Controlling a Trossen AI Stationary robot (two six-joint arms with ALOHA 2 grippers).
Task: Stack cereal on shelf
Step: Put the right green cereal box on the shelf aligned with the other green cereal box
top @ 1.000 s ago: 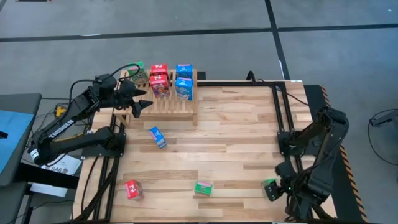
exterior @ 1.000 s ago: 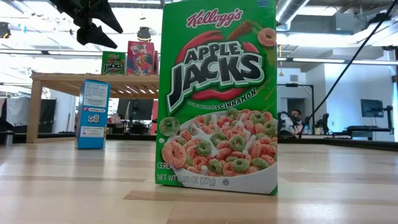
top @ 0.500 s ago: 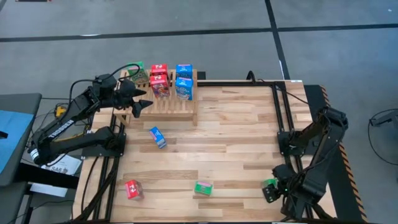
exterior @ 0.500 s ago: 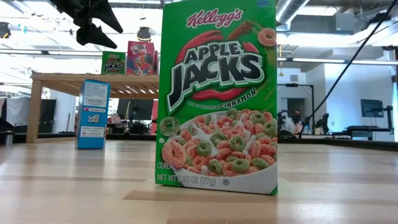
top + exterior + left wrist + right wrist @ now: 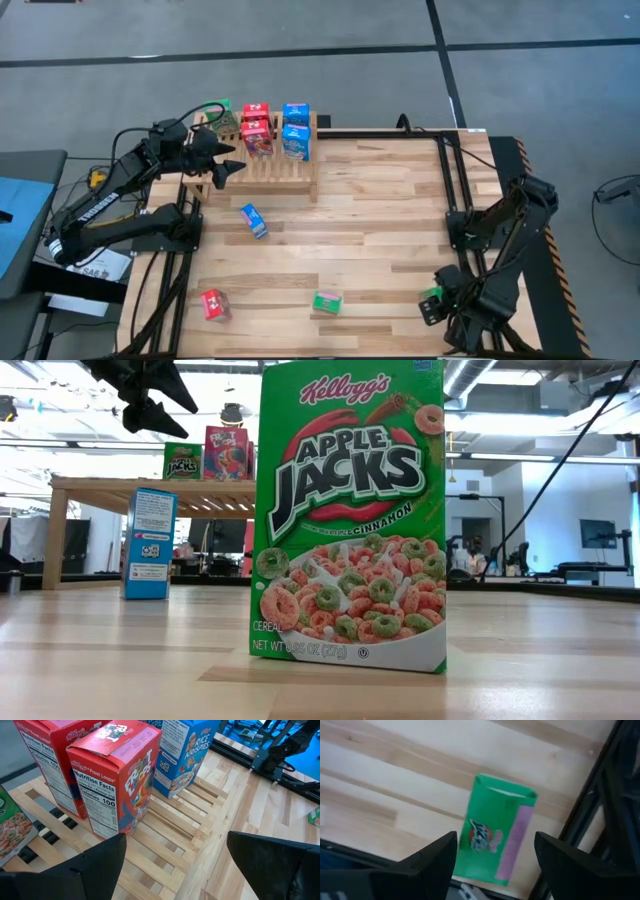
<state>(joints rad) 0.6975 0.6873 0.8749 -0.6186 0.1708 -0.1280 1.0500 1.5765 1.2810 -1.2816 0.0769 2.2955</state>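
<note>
The right gripper [image 5: 492,862] is seen spread wide above a green box [image 5: 498,836] standing upright at the table's near right corner; nothing is pinched, and the box's label is too blurred to be read with certainty. The left gripper [image 5: 224,160], fingers likewise parted and empty, is held over the near left part of the shelf [image 5: 290,172] at the table's far edge. On the slats two red boxes [image 5: 116,776] marked "Kellogg's Froot Loops", with "Nutrition Facts" and "100" on the side panel, are stood upright beside a blue box [image 5: 182,751] marked "Rice Krispies". A further green box [image 5: 218,111] is shown at the shelf's far left corner. On the table [image 5: 380,220] in front, a blue box [image 5: 254,220], a red box [image 5: 213,304] and a green box [image 5: 326,301] are spread well apart. In the low view the last is read as "Kellogg's Apple Jacks", with "Cinnamon" beneath.
</note>
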